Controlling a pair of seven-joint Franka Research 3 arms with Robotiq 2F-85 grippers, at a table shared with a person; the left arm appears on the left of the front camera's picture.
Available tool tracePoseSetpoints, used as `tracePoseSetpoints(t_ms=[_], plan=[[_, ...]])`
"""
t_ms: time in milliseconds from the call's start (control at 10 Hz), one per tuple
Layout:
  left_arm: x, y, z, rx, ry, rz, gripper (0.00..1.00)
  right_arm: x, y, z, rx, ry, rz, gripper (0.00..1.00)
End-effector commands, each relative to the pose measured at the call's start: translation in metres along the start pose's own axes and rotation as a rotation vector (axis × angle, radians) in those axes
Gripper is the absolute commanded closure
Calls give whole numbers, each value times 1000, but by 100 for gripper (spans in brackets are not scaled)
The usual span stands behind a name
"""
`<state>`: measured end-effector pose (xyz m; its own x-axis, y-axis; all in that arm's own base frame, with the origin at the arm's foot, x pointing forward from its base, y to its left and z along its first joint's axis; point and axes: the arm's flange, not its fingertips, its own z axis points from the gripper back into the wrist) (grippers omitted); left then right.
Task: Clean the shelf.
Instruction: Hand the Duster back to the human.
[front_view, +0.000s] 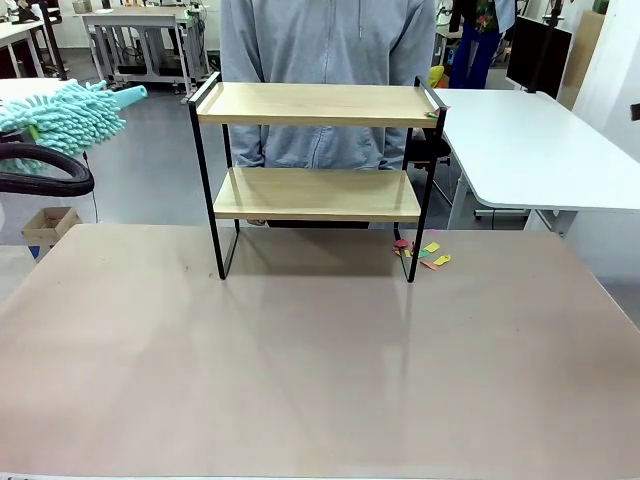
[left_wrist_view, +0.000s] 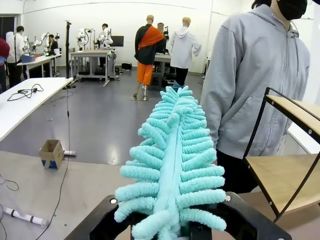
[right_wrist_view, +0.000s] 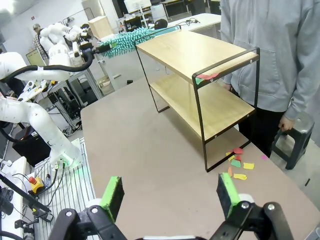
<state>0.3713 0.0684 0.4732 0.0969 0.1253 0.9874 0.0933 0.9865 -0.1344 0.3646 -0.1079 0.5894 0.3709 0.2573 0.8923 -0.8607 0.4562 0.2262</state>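
Note:
The shelf (front_view: 315, 104) stands at the far middle of the brown table, two light wooden boards in a thin black frame. A small red and green scrap (right_wrist_view: 207, 76) lies at the right end of its top board. A fluffy teal duster (front_view: 60, 115) hangs in the air left of the shelf, level with the top board and apart from it. In the left wrist view, my left gripper (left_wrist_view: 170, 231) is shut on the duster (left_wrist_view: 172, 160), with the shelf (left_wrist_view: 292, 107) to the right. My right gripper (right_wrist_view: 170, 195) stands open and empty above the table, its green pads (right_wrist_view: 113, 197) wide apart, facing the shelf (right_wrist_view: 200, 60).
Coloured paper scraps (front_view: 425, 253) lie on the table by the shelf's right front leg. A person in a grey hoodie (front_view: 330, 40) stands right behind the shelf. A white table (front_view: 540, 150) is at the far right and a black stool (right_wrist_view: 295, 135) stands beside the person.

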Motion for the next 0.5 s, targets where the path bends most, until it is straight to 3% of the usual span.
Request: tracePoseSetpoints(t_ms=[0, 400], plan=[[3, 1, 1, 5, -9, -8, 82, 2, 0, 2, 3, 6, 9, 0], [3, 1, 1, 5, -9, -8, 82, 2, 0, 2, 3, 6, 9, 0]])
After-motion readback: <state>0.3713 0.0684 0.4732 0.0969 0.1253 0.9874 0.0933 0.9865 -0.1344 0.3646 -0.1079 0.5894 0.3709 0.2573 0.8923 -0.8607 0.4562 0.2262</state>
